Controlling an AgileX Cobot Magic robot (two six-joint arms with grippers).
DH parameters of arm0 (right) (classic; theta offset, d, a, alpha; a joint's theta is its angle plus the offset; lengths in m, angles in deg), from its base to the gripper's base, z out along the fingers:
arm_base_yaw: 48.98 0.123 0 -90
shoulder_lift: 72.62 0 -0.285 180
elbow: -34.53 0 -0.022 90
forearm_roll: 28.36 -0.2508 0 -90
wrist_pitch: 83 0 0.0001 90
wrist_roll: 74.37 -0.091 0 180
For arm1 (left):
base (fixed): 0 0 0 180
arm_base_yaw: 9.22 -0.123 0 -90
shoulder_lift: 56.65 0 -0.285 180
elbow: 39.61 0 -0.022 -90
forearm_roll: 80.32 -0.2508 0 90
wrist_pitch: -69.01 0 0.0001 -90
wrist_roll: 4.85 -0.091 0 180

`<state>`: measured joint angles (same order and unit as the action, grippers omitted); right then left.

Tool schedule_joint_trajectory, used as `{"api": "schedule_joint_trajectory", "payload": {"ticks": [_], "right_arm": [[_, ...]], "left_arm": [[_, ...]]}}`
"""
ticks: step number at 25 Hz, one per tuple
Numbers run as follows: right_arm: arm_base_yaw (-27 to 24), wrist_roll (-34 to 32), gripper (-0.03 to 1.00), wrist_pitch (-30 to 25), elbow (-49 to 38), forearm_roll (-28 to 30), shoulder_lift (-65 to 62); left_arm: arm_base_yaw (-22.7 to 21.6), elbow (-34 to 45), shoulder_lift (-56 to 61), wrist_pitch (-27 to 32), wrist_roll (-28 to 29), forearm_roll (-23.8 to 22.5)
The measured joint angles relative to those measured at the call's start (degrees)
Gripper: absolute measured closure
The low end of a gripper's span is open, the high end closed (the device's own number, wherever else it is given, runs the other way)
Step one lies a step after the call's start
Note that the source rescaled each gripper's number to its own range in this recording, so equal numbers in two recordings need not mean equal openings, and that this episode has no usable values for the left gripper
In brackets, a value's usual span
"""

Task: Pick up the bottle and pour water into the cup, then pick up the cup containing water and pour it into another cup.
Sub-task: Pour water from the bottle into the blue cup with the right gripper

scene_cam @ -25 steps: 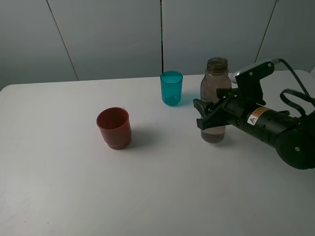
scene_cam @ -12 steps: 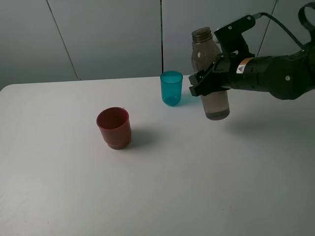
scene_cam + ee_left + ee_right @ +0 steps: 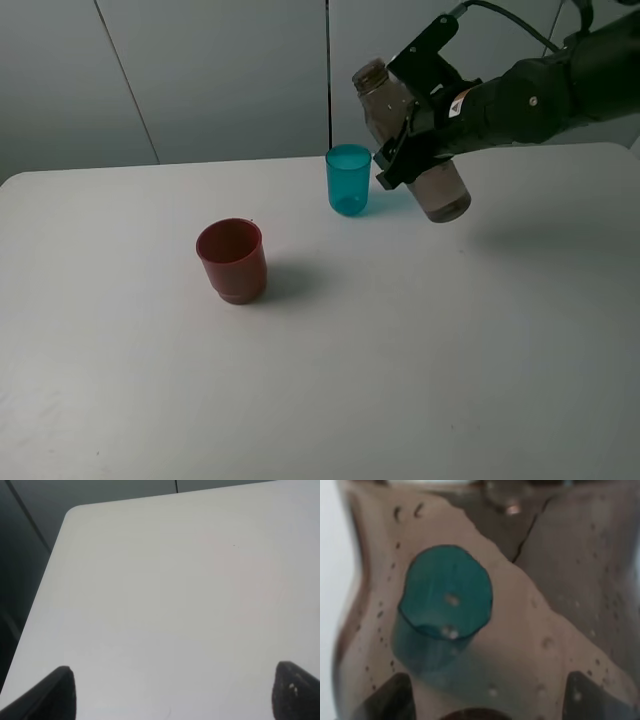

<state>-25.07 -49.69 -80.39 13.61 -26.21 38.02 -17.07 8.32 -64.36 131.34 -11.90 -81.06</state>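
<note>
My right gripper (image 3: 398, 150) is shut on the clear grey-tinted bottle (image 3: 443, 188) and holds it in the air, tilted with its open neck up and to the left, just right of and above the teal cup (image 3: 348, 180). The teal cup stands upright at the back middle of the white table (image 3: 420, 340). The red-brown cup (image 3: 232, 260) stands upright to the front left of it. In the right wrist view the bottle (image 3: 555, 595) fills the frame between my fingertips (image 3: 390, 700), and the teal cup (image 3: 445, 607) shows through it. My left gripper (image 3: 177, 695) is open over bare table.
Grey wall panels (image 3: 220, 70) stand behind the table's far edge. The left wrist view shows the table's rounded corner (image 3: 75, 515) and a dark drop beyond its edge.
My right gripper has lifted the bottle off the table, carried it left toward the teal cup and tipped its neck to the left. Both cups have stayed put.
</note>
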Motion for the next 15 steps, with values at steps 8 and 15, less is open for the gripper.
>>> {"api": "schedule_joint_trajectory", "payload": {"ticks": [8, 15], "right_arm": [[-1.6, 19.9, 0.97, 3.2, 1.0, -5.7, 2.8], [-4.4, 40.3, 0.97, 7.2, 3.6, -14.7, 5.9]], "left_arm": [[0.0, 0.0, 0.0, 0.0, 0.0, 0.0], [0.0, 0.0, 0.0, 0.0, 0.0, 0.0]]}}
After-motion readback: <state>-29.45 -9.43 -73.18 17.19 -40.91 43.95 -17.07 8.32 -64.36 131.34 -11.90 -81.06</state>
